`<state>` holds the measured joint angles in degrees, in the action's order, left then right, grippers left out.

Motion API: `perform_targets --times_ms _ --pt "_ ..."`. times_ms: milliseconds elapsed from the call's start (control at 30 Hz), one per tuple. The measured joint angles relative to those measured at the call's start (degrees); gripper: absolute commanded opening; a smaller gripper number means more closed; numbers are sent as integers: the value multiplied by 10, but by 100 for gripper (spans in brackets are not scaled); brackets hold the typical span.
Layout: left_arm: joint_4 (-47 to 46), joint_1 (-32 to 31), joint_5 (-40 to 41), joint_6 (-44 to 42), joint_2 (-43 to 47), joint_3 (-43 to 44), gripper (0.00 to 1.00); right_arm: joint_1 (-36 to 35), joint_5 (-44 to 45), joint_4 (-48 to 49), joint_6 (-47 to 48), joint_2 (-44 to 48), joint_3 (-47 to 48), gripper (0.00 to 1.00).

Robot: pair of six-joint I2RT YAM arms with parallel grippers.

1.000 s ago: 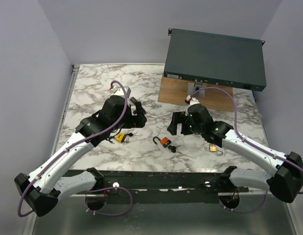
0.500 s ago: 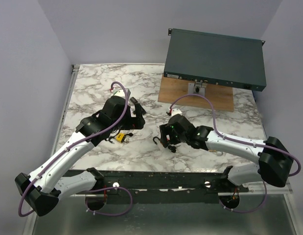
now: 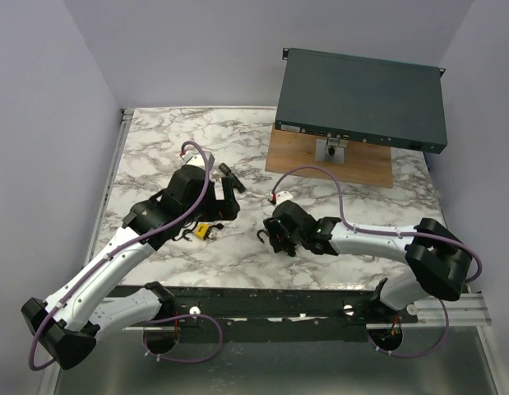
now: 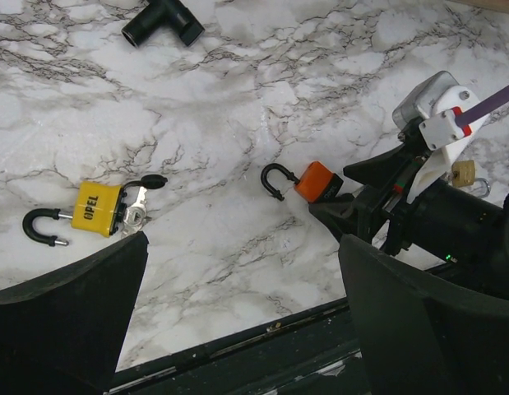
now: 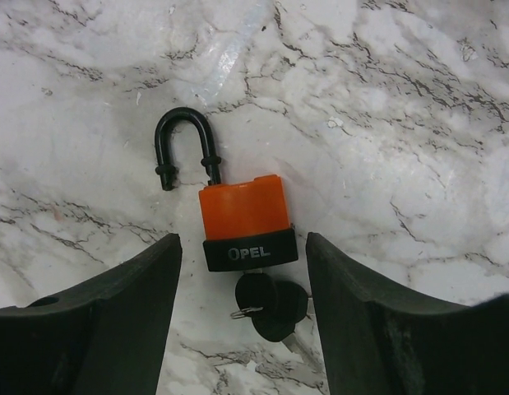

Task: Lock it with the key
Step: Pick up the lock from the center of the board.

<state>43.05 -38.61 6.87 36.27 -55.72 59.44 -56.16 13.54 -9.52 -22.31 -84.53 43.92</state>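
Right pincer has swung in over the orange padlock, spread wide; its key lies between the fingers, likely next to pinch.

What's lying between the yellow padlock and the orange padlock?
Just the keys lying at the yellow padlock. From there to the orange padlock the marble table is bare, as the left wrist view shows.

Your right gripper has its black fingers spread either side of the orange padlock with black shackle; bare white marble tabletop lies open beyond.
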Motion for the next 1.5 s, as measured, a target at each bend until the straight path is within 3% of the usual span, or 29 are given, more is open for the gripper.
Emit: perform_targets --times_ms 367,467,667,733,1033,1267,1500 --pt "4 4 0 0 6 -2 98 -4 12 24 20 -54 0 58" --pt "4 4 0 0 6 -2 98 -14 25 23 25 -63 5 50" --pt "4 8 -1 3 6 -2 98 -24 40 19 24 -72 15 20" --pt "4 9 -2 4 6 -3 98 -24 43 10 19 -70 17 17" --pt "4 15 -44 -18 5 5 98 -24 36 -61 15 45 57 16" --pt "-16 18 -136 -61 13 47 95 -24 -48 -75 30 176 129 16" --pt "-58 18 -247 -117 45 88 90 -24 -166 -115 31 225 187 17"
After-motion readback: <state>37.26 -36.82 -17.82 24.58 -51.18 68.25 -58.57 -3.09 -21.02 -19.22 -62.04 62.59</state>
